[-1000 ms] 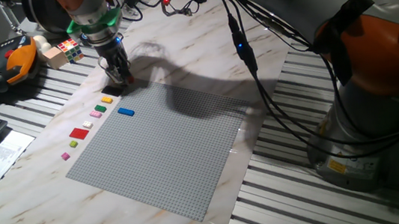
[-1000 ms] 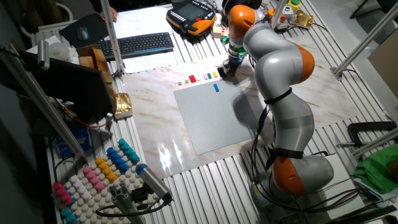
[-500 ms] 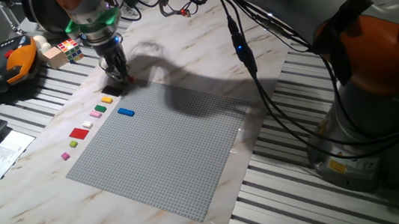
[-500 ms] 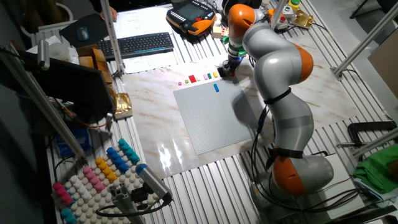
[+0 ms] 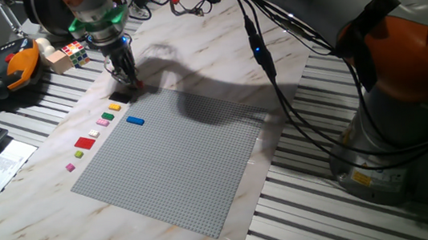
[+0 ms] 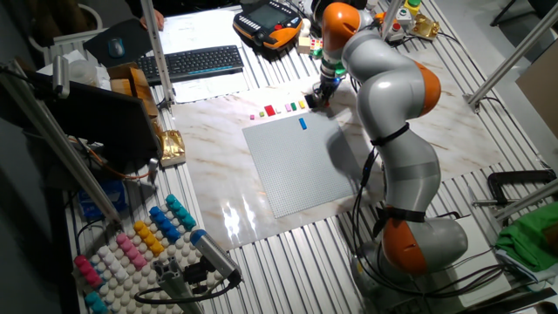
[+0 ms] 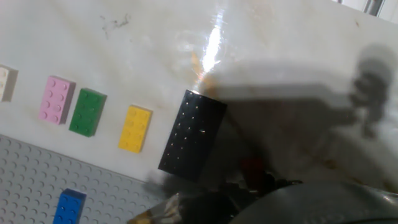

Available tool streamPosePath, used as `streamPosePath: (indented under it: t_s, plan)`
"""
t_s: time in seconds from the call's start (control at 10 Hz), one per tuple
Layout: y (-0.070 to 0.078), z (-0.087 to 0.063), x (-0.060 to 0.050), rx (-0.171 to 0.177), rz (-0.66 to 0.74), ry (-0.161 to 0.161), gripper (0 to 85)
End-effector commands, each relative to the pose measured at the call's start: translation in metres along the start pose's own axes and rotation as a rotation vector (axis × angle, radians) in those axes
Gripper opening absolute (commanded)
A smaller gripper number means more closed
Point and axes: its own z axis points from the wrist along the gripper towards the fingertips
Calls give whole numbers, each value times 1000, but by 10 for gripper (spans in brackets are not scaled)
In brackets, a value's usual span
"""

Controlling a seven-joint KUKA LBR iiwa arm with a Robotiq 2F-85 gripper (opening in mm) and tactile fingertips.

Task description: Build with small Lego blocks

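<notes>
fingers [image 5: 130, 82] at red brick, no legible writing on bricks

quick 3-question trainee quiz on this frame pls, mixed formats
1. True or false: the blue brick sits on the grey baseplate.
2. In the hand view, which colour of brick lies next to the black brick? A yellow, B pink, C white.
3. Fill in: the number of bricks on the baseplate is ___.

Key: 1 true. 2 A, the yellow brick. 3 one; the others lie on the marble beside it.
</notes>
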Motion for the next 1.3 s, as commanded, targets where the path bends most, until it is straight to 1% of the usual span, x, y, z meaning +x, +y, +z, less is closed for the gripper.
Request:
streamPosePath:
  t_s: [0.0,0.1,0.3,0.5,0.6,0.8,1.0,1.2]
  plan:
    - [3,-4,3,-13,39,6,7]
    - [8,-8,6,-23,88,16,7]
    - [19,-10,14,-29,144,17,7]
    - [29,-9,18,-33,173,15,7]
    - [34,-8,20,-34,191,10,7]
    - [47,-7,26,-32,233,11,7]
    - [61,-3,33,-19,283,-3,7]
    - [72,5,40,-5,331,-24,7]
